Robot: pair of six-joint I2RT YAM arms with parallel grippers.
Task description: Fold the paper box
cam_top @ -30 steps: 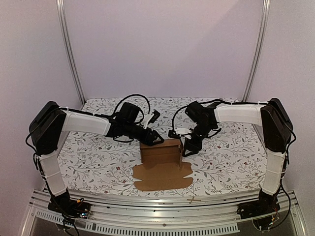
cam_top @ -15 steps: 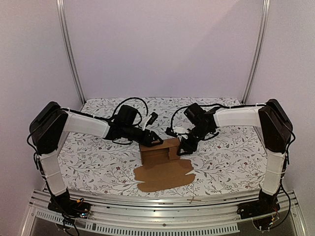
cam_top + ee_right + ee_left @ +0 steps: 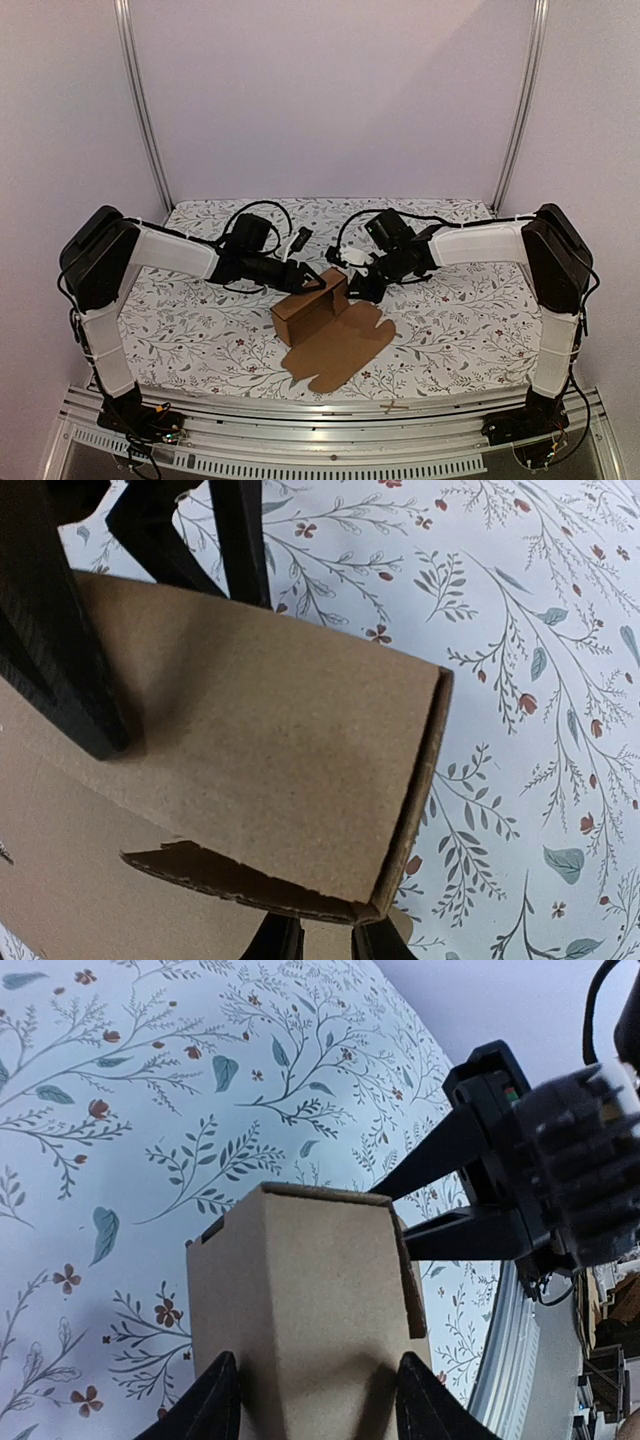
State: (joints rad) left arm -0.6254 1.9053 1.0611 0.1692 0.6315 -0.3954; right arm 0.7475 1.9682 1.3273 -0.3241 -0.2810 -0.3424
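Clamping paper box [image 3: 310,312] sidewise between left fingers [image 3: 218,1402]; pinching its end wall with right fingers [image 3: 278,943], flap flat on bench [image 3: 200,322].

Our paper box [image 3: 308,312] on the table [image 3: 200,335], between our left gripper [image 3: 312,283] and right gripper [image 3: 355,290], flat flap nearest us

The paper box [image 3: 308,306], plain brown cardboard, sits mid-table [image 3: 470,300], skewed to the edges. It has a raised rectangular body, seemingly open-ended, and a flat scalloped flap spread toward the near edge.
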